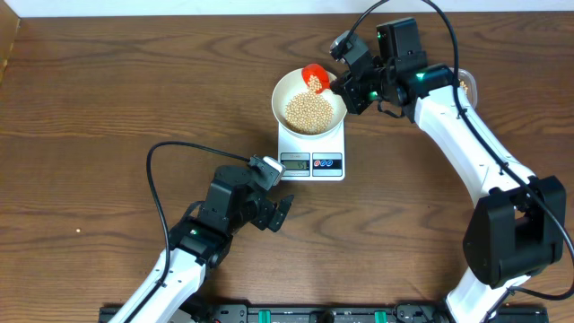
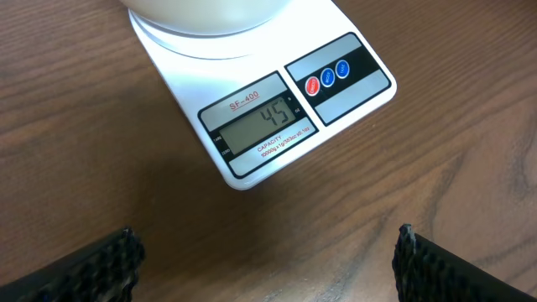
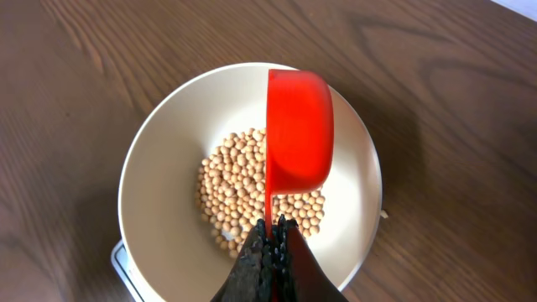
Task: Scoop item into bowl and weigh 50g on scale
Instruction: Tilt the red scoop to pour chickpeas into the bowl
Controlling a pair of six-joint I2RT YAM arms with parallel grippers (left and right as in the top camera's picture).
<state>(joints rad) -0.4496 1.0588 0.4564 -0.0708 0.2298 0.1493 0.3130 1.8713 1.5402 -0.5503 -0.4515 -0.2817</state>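
Across one brown wooden table [image 1: 108,108], overhead: one white bowl [image 1: 280,90] of many beans [image 1: 309,109] atop one scale [image 1: 296,144], right gripper [image 1: 334,82] clamped on one red scoop [image 1: 314,76] tipped above; left wrist: left gripper [image 2: 267,243] gaping, empty, facing one display [image 2: 260,124], three buttons [image 2: 327,77]; right wrist: scoop over beans.

White arms [image 1: 448,126], black joints [image 1: 511,238], black cables [image 1: 157,193]
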